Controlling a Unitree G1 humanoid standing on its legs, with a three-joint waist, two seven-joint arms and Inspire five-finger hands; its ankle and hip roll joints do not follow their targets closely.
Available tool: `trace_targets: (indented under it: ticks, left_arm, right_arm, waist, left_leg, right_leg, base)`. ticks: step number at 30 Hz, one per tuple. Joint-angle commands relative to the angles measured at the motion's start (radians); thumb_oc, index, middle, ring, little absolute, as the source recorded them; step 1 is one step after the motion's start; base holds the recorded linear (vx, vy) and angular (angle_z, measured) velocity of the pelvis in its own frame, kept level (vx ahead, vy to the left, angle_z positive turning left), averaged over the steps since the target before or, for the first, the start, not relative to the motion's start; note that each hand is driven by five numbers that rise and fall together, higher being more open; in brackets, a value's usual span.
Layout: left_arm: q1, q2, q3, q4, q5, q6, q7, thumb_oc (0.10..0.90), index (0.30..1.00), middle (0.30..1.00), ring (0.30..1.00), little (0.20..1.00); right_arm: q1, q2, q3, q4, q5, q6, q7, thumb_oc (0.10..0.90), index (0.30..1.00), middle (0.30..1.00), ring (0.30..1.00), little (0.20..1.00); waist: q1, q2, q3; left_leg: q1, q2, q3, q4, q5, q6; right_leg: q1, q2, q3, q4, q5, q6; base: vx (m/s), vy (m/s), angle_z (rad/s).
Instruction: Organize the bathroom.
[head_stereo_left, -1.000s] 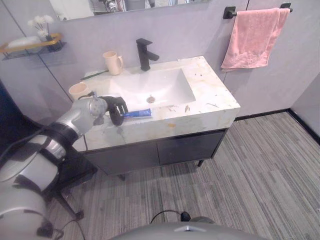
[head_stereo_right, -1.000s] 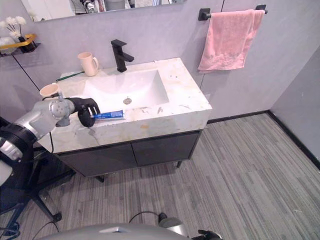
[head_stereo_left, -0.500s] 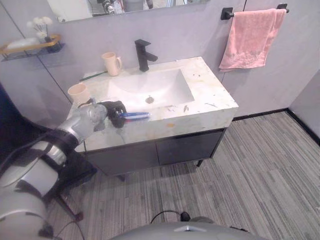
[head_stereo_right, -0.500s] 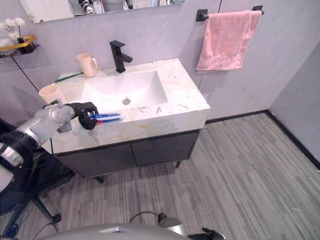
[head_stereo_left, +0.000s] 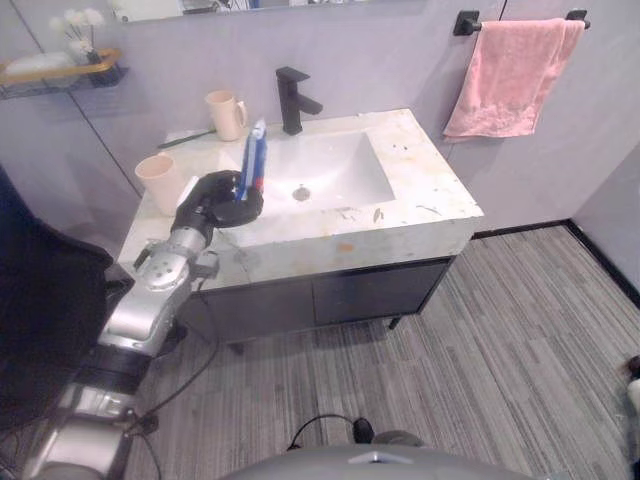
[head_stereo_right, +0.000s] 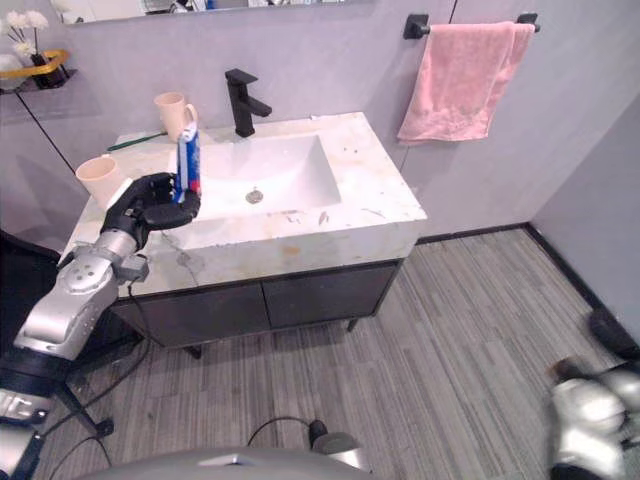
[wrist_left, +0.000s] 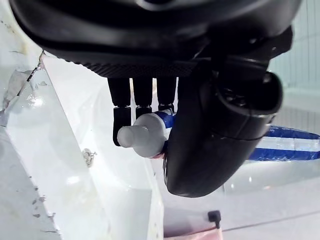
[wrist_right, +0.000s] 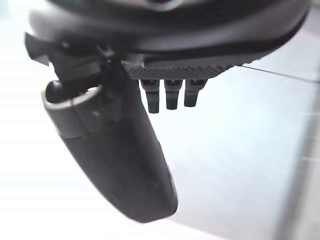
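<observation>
A blue and white toothpaste tube with a white cap stands upright in my left hand, which is shut round its lower end. The hand hovers over the left part of the marble counter, beside the white sink basin. A peach cup stands just left of the hand. A second mug sits at the back by the black faucet. My right hand is swinging up fast at the right over the floor, its fingers relaxed and holding nothing.
A green toothbrush lies at the back left of the counter. A pink towel hangs on a black bar at the right wall. A gold shelf with flowers is on the left wall. Striped grey floor lies before the cabinet.
My left hand has closed on the toothpaste tube, lifted it off the counter's front and turned it upright. The camera view has shifted a little.
</observation>
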Motion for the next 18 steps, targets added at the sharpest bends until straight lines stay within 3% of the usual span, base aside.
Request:
trace_targets:
  ticks: [1,2,3,4,6,7,8,9,10,11,15,18]
  left_arm:
    - [-0.201,-0.038,-0.057,-0.090,0.028,-0.177,0.132,0.400,0.300,0.300,0.300,0.300]
    - [-0.212,-0.047,-0.073,-0.096,0.030,-0.172,0.150,0.400,0.300,0.300,0.300,0.300]
    - [-0.222,-0.076,-0.101,-0.100,0.020,-0.169,0.165,0.400,0.300,0.300,0.300,0.300]
    - [-0.224,-0.090,-0.113,-0.099,0.030,-0.167,0.164,0.400,0.300,0.300,0.300,0.300]
    - [-0.235,-0.122,-0.146,-0.079,0.034,-0.188,0.183,0.400,0.300,0.300,0.300,0.300]
    - [-0.236,-0.128,-0.148,-0.076,0.030,-0.191,0.182,0.400,0.300,0.300,0.300,0.300]
    - [-0.234,-0.157,-0.155,-0.068,0.041,-0.204,0.175,0.400,0.300,0.300,0.300,0.300]
    - [-0.232,-0.159,-0.152,-0.066,0.045,-0.207,0.175,0.400,0.300,0.300,0.300,0.300]
    - [-0.229,-0.177,-0.164,-0.060,0.040,-0.226,0.167,0.400,0.300,0.300,0.300,0.300]
    - [-0.227,-0.191,-0.170,-0.057,0.042,-0.228,0.166,0.400,0.300,0.300,0.300,0.300]
    - [-0.232,-0.217,-0.180,-0.028,0.037,-0.263,0.163,0.400,0.300,0.300,0.300,0.300]
    - [-0.214,-0.214,-0.171,-0.052,0.041,-0.257,0.145,0.400,0.300,0.300,0.300,0.300]
  right_arm:
    - [-0.308,-0.120,0.225,-0.237,-0.163,-0.137,-0.044,0.800,0.900,0.900,0.900,0.900]
    - [-0.367,-0.125,0.282,-0.272,-0.130,-0.142,-0.014,0.800,0.900,0.900,0.900,0.900]
    - [-0.461,-0.106,0.377,-0.328,-0.040,-0.176,0.101,0.800,0.900,0.900,0.900,0.900]
    - [-0.502,-0.094,0.419,-0.344,-0.013,-0.169,0.145,0.800,0.900,0.900,0.900,0.900]
    - [-0.630,-0.054,0.561,-0.347,0.040,-0.139,0.314,0.800,0.900,0.900,0.900,0.900]
    - [-0.651,-0.047,0.584,-0.345,0.044,-0.128,0.332,0.800,0.900,0.900,0.900,0.900]
    - [-0.715,-0.013,0.667,-0.349,0.110,-0.088,0.448,0.800,0.900,0.900,0.900,0.900]
    - [-0.723,-0.011,0.674,-0.346,0.130,-0.086,0.463,0.800,0.900,0.900,0.900,0.900]
    - [-0.763,0.029,0.722,-0.342,0.210,-0.042,0.573,0.800,0.900,0.900,0.900,0.900]
    - [-0.787,0.060,0.758,-0.335,0.237,-0.021,0.619,0.800,0.900,0.900,0.900,0.900]
    - [-0.846,0.163,0.861,-0.251,0.243,0.030,0.692,0.800,0.900,0.900,0.900,0.900]
    - [-0.826,0.198,0.875,-0.250,0.231,0.061,0.724,0.800,0.900,0.900,0.900,0.900]
  waist:
    - [0.030,-0.051,-0.061]
    - [0.035,-0.054,-0.060]
    - [0.050,-0.059,-0.067]
    - [0.057,-0.062,-0.069]
    - [0.075,-0.071,-0.075]
    - [0.076,-0.073,-0.075]
    - [0.090,-0.079,-0.080]
    - [0.088,-0.078,-0.081]
    - [0.101,-0.082,-0.084]
    - [0.110,-0.085,-0.085]
    - [0.130,-0.088,-0.092]
    - [0.140,-0.085,-0.093]
  left_leg:
    - [0.025,-0.053,0.017,0.049,-0.041,0.014]
    - [0.024,-0.053,0.015,0.049,-0.040,0.013]
    - [0.024,-0.054,0.010,0.046,-0.042,0.010]
    - [0.023,-0.054,0.009,0.046,-0.041,0.008]
    - [0.019,-0.055,0.005,0.046,-0.039,0.005]
    - [0.018,-0.055,0.004,0.046,-0.038,0.004]
    - [0.016,-0.055,0.002,0.045,-0.035,0.000]
    - [0.016,-0.055,0.002,0.044,-0.035,0.000]
    - [0.013,-0.055,-0.002,0.042,-0.034,-0.002]
    - [0.012,-0.056,-0.004,0.041,-0.034,-0.003]
    - [0.010,-0.058,-0.012,0.035,-0.028,-0.005]
    - [0.009,-0.057,-0.016,0.031,-0.023,-0.005]
  right_leg:
    - [-0.016,0.037,0.061,-0.005,-0.002,-0.029]
    - [-0.016,0.036,0.063,-0.005,-0.001,-0.029]
    - [-0.017,0.035,0.060,-0.005,-0.006,-0.027]
    - [-0.017,0.034,0.058,-0.005,-0.007,-0.027]
    - [-0.018,0.028,0.047,-0.005,-0.007,-0.026]
    - [-0.019,0.028,0.045,-0.005,-0.008,-0.026]
    - [-0.020,0.025,0.035,-0.005,-0.009,-0.028]
    - [-0.020,0.025,0.035,-0.005,-0.010,-0.028]
    - [-0.020,0.022,0.023,-0.005,-0.011,-0.030]
    - [-0.019,0.020,0.016,-0.005,-0.012,-0.030]
    - [-0.017,0.016,-0.005,-0.005,-0.015,-0.035]
    - [-0.016,0.013,-0.013,-0.005,-0.015,-0.037]
  base:
    - [-0.10,0.016,-0.36]
    - [-0.06,0.036,-0.39]
    - [-0.02,0.026,-0.22]
    - [-0.03,0.018,-0.11]
    - [-0.04,-0.006,0.04]
    - [-0.04,-0.005,0.13]
    - [-0.03,-0.002,0.19]
    - [-0.04,-0.016,0.20]
    - [-0.03,-0.024,0.21]
    - [-0.03,-0.028,0.17]
    - [-0.01,-0.015,0.23]
    - [0.00,-0.013,0.21]
